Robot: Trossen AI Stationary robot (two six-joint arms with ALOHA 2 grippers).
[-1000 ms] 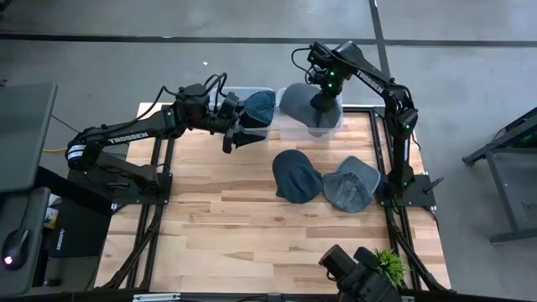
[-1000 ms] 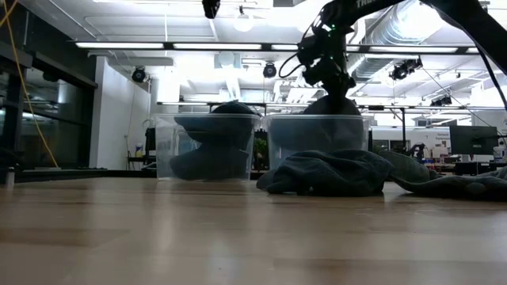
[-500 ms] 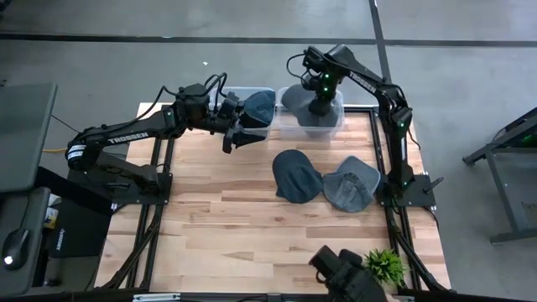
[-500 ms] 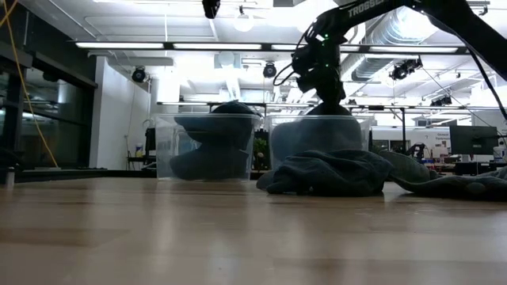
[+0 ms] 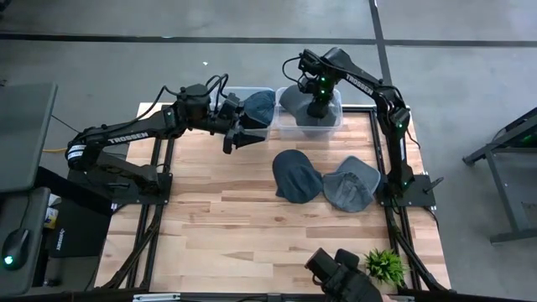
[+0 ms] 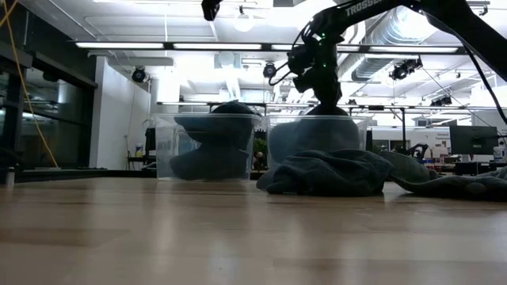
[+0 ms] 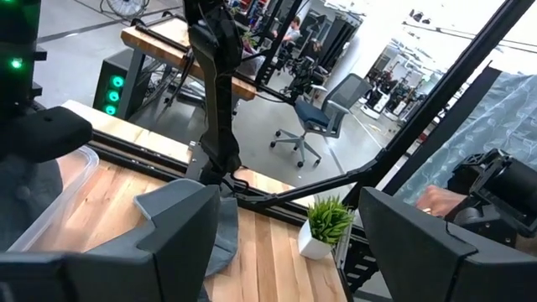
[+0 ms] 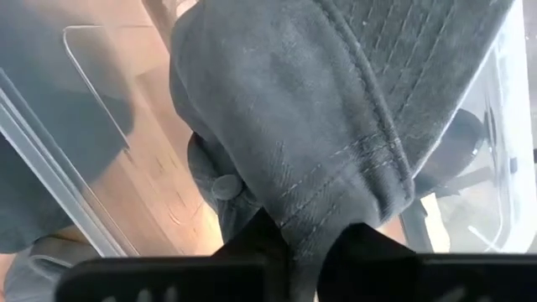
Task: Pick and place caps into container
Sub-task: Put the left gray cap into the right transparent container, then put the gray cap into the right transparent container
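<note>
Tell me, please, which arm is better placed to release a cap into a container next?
The right. Its gripper is shut on a slate grey fabric cap over the right-hand clear plastic bin. The left gripper is open and empty beside the other bin.

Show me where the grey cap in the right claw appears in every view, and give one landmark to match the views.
High view: the grey cap is at top centre, in the right bin, under the right claw.
Low view: right of centre, inside that bin, below the claw.
Left wrist view: not in it.
Right wrist view: fills the picture, pinched between the fingers.
Shared landmark: the right bin's clear wall.
</note>
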